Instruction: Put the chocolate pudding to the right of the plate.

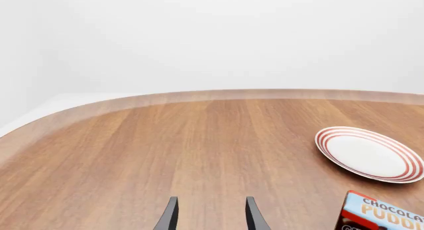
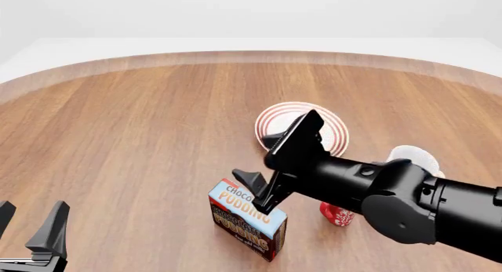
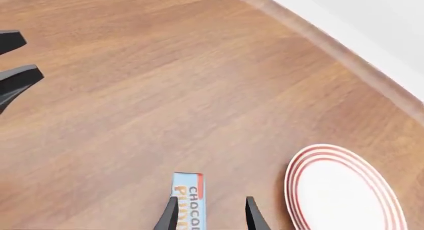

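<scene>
Visible from the front only: red-patterned mug (image 2: 337, 214) and white mug (image 2: 414, 158) behind the right arm. Light-blue-topped chocolate pudding carton (image 2: 247, 219) upright on wooden tabletop (image 2: 141, 137), near side of red-ringed white plate (image 2: 302, 128). Right gripper (image 2: 257, 192) jaws open, above carton's top. Left gripper (image 2: 32, 228) jaws open, well apart.

The right gripper (image 3: 210, 215) is showing two dark fingertips (image 3: 170, 216) standing apart. The light blue carton top with orange lettering, the chocolate pudding (image 3: 188, 206), is lying below them, nearer one finger. The round white plate with red rim rings (image 3: 341, 190) is sitting just beside the gripper. The other arm's black fingers (image 3: 17, 76) are showing far across the brown wooden table (image 3: 146, 91).
</scene>
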